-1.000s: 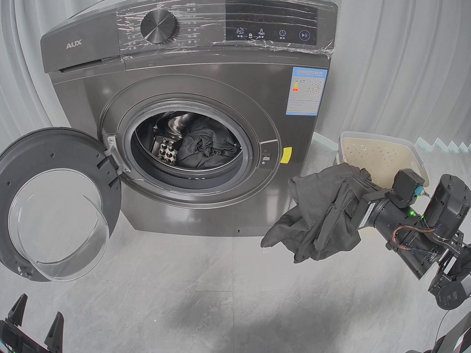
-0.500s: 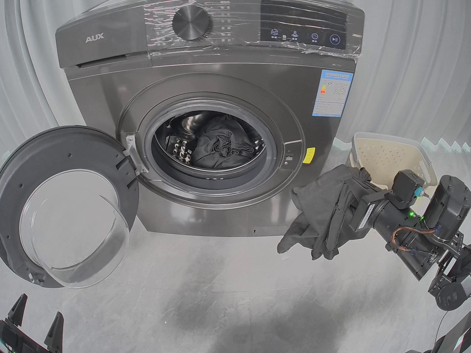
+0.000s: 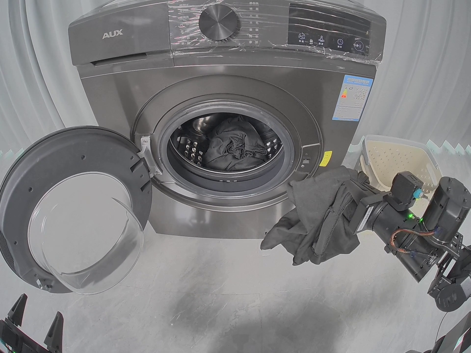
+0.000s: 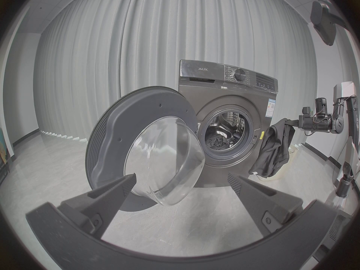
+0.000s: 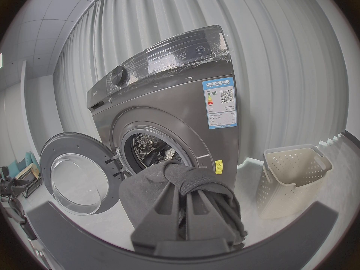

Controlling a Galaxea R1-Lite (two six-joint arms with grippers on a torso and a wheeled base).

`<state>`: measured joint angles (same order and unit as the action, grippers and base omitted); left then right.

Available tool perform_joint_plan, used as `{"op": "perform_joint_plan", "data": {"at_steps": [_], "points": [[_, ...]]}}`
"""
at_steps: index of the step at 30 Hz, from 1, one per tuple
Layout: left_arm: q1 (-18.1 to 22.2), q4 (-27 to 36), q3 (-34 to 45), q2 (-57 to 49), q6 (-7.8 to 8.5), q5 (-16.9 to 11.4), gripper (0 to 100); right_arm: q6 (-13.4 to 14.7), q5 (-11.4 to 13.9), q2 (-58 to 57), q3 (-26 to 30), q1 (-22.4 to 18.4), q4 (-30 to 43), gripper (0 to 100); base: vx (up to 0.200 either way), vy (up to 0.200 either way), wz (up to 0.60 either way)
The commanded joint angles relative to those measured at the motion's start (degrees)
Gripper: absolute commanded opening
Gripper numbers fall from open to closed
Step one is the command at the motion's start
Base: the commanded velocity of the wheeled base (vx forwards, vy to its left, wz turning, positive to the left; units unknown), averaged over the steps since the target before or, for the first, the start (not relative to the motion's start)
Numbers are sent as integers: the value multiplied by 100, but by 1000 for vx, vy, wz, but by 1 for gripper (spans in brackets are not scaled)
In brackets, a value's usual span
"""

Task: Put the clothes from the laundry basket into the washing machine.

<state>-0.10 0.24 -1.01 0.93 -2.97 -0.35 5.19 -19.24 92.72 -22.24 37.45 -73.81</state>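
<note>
Right gripper point(image 5: 186, 197) is clamped on a dark grey garment point(image 3: 319, 216), with the fingers point(image 5: 165, 210) pressed together and cloth bunched between and over them. The garment hangs clear of the floor point(image 3: 221, 295) in front of the washing machine point(image 3: 225, 74), at its lower right front corner. It is just right of the drum opening point(image 3: 228, 145), and its top edge is level with the opening's lower rim.

Dark clothes point(image 3: 235, 145) are already piled inside the drum. The door point(image 3: 73, 207) is swung fully open to the machine's left, hinged at the opening's left edge.

The laundry basket point(image 3: 397, 158) stands on the floor just right of the machine, behind the right arm.

Left gripper point(image 4: 180, 177) sits low, well out in front of the machine on the door side. Its fingers are spread apart with nothing between them.
</note>
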Motion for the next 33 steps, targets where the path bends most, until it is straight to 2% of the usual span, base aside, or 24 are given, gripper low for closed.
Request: {"op": "perform_joint_plan", "data": {"at_steps": [1,3,15,24,33], "points": [[1,11,84,-84,-1,0,100,-1,-1,9,0,34,-1,0,200,0,0],[1,11,84,-84,-1,0,100,-1,-1,9,0,34,-1,0,200,0,0],[1,11,84,-84,-1,0,100,52,-1,9,0,52,7,0,0,0,0],[1,11,84,-84,-1,0,100,61,-1,44,9,61,7,0,0,200,0],[1,11,84,-84,-1,0,100,61,-10,53,9,61,-1,0,0,0,0]]}}
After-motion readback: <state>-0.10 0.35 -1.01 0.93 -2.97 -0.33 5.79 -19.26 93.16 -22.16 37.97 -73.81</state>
